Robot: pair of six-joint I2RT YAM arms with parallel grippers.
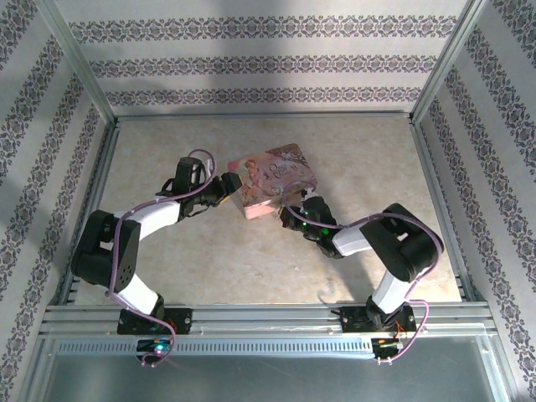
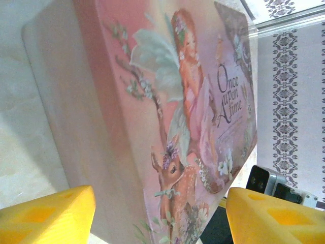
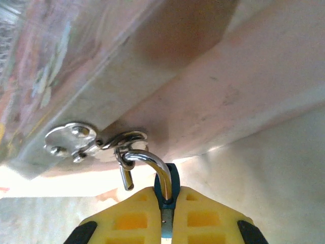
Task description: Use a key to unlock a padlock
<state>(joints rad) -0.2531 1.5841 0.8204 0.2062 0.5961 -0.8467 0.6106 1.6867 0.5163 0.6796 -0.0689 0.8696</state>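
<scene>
A pink tin (image 1: 272, 180) with a fairy and fawn picture lies lid-up in the middle of the counter (image 1: 209, 260), its lid down, so what is inside is hidden. The left arm bends out to the left at the elbow and reaches across to the tin's left end. There the left gripper (image 1: 228, 186) has its jaws spread wide with nothing in the gap, and the yellow fingers (image 2: 45, 213) hover close by the tin. The right arm folds out to the right and reaches in low to the tin's near side. On that side a silver hasp plate (image 3: 71, 140) carries a ring (image 3: 127, 138), and the padlock (image 3: 167, 185) hangs from it by its thin shackle. The right gripper (image 3: 163, 195) has its jaws clenched on the padlock's blue body, just below the tin.
</scene>
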